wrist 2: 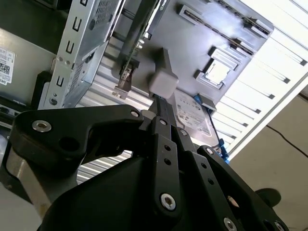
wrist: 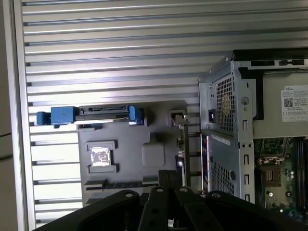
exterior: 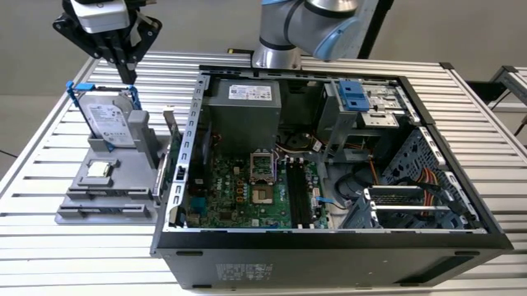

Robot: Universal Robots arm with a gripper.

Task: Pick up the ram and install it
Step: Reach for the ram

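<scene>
The single arm (exterior: pixel 305 24) reaches across to the exterior view's left and carries its one hand (exterior: pixel 128 75) pointing straight down, high over the far end of the grey holder (exterior: pixel 91 197). Its two fingers are pressed together with nothing between them, the tips hanging just above the upper edge of the hard drive (exterior: pixel 107 117).

There are two rams (exterior: pixel 171 129). They stand on their long edges in the holder, in the two long slots at its near end, apart from the hand. The holder also carries the one drive, upright with blue rails, and one processor chip (exterior: pixel 100 169) lying flat. Holder and case sit side by side on the slatted tabletop (exterior: pixel 82 259).

The exterior view looks into the open case, where the motherboard (exterior: pixel 239 191) and its long black slots (exterior: pixel 297 194) lie bare. The first wrist view looks down on the holder (wrist: pixel 130 139), with rams (wrist: pixel 182 144) and drive (wrist: pixel 103 113) both edge-on as thin lines and the hand (wrist: pixel 168 175) near an expansion card's end. The second wrist view shows the hand (wrist 2: pixel 160 103) close up, its black links and screws, and beyond it the expansion card running slantwise beside the case's perforated metal.
</scene>
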